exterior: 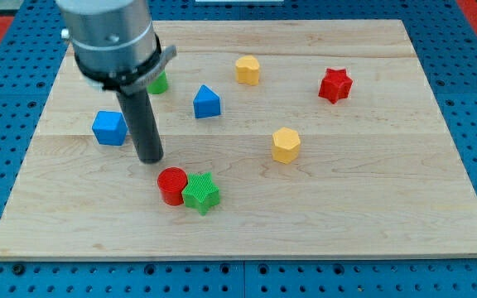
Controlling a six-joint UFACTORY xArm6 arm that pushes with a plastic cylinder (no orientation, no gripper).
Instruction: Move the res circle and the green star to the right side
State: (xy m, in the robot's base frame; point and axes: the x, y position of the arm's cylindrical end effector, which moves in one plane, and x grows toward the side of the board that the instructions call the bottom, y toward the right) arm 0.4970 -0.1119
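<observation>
In the camera view, a wooden board (247, 240) lies on a blue perforated table (7, 58). My tip (150, 159) sits left of centre, at the lower end of a dark rod that hangs from the arm's grey cylinder in the upper left of the frame. There are no jaws on this arm, only the bare rod, and it has hold of nothing.

The red circle (172, 185) stands just below and to the right of my tip, close but apart from it. The green star (200, 193) touches the red circle on its right side; both are in the lower middle of the board, left of centre.

A blue cube (109, 127) is just left of the rod. A green block (158, 82), its shape partly hidden, peeks out behind the arm. A blue wedge-topped block (207, 102) is above centre. A yellow block (248, 69) lies near the top, another yellow block (286, 144) right of centre, and a red star (335, 84) in the upper right.
</observation>
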